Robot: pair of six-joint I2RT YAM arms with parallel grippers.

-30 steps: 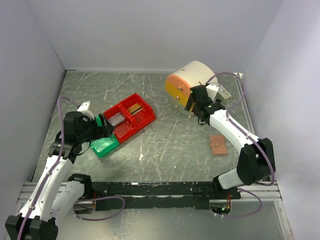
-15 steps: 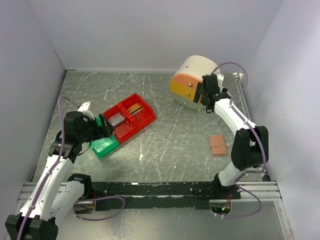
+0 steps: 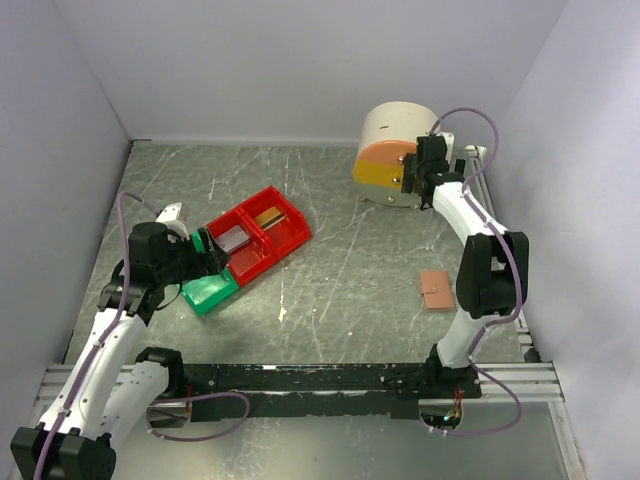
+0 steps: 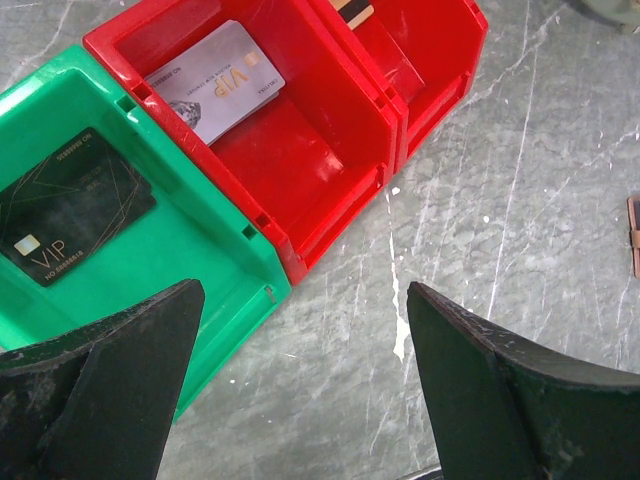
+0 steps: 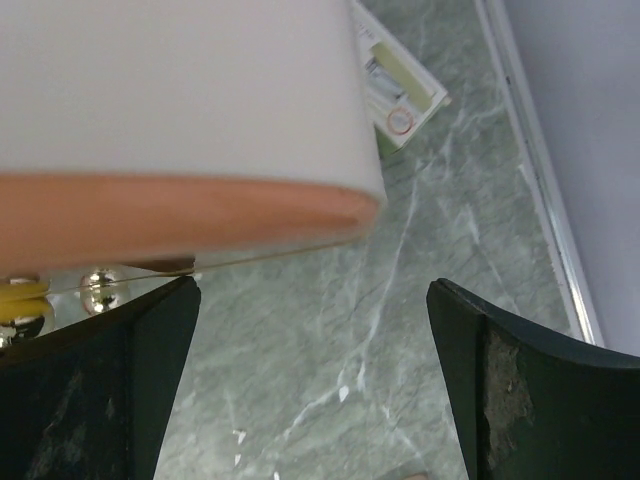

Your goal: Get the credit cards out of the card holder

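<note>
The card holder, a small tan-brown wallet, lies shut on the table at the right, and its edge shows in the left wrist view. Three credit cards lie in bins. A black one is in the green bin. A silver one is in the near red bin. A gold-brown one is in the far red bin. My left gripper hangs open beside the green bin. My right gripper is open and empty, against the cream cylinder.
The cream cylinder with an orange band lies on its side at the back right, near the wall. A small printed paper lies behind it. Walls close in the left, back and right sides.
My right arm has swung toward the back right, away from the card holder, and the cylinder has shifted that way with it. The left arm has not moved.
</note>
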